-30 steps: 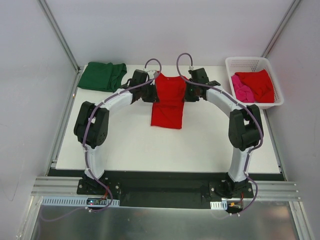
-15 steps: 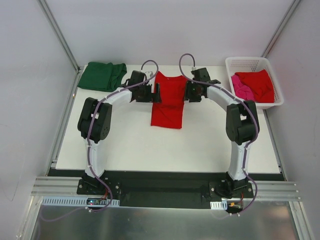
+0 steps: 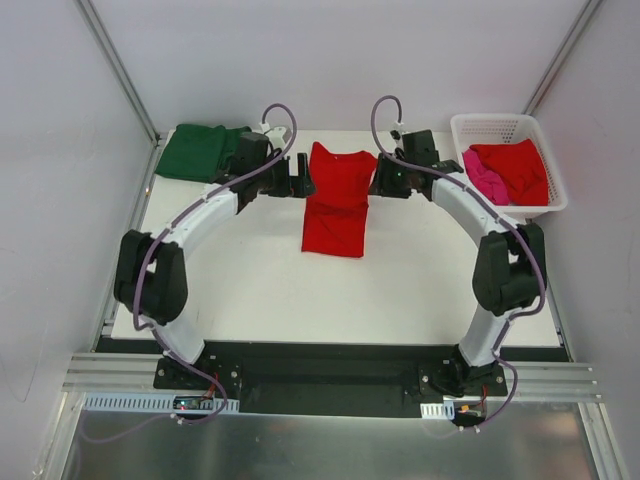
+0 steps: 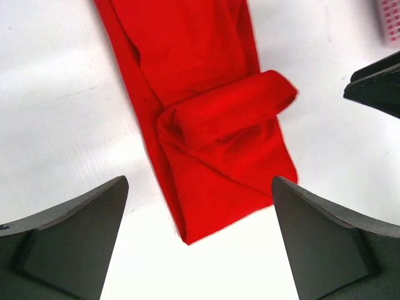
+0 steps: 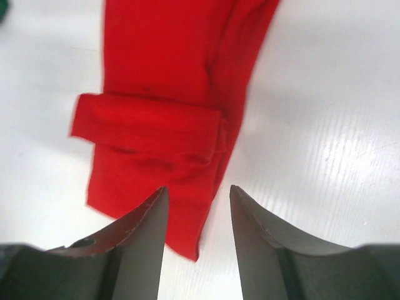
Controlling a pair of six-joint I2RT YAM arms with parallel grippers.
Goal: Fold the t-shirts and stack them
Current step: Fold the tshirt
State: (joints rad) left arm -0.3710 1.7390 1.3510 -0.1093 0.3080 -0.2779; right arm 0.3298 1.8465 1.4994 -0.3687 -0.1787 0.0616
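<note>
Top view only: red tee (image 3: pixel 335 205) lies far-centre on the desk (image 3: pixel 260 290) between left claw (image 3: pixel 300 178) and right claw (image 3: pixel 380 180), green tee (image 3: pixel 205 152) far-left, basket (image 3: pixel 508 125) far-right. Wrist views add a sleeve flap (image 4: pixel 231 106) folded across the body. Both claws released and empty, left wider; the red tee's long axis runs far-to-near, collar far.

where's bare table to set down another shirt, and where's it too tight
Free: the wide near middle of the table, from the hem of the red t-shirt to the arm bases. Crowded: the far edge, where the green t-shirt, the left gripper, the right gripper and the basket line up with only slim gaps.
</note>
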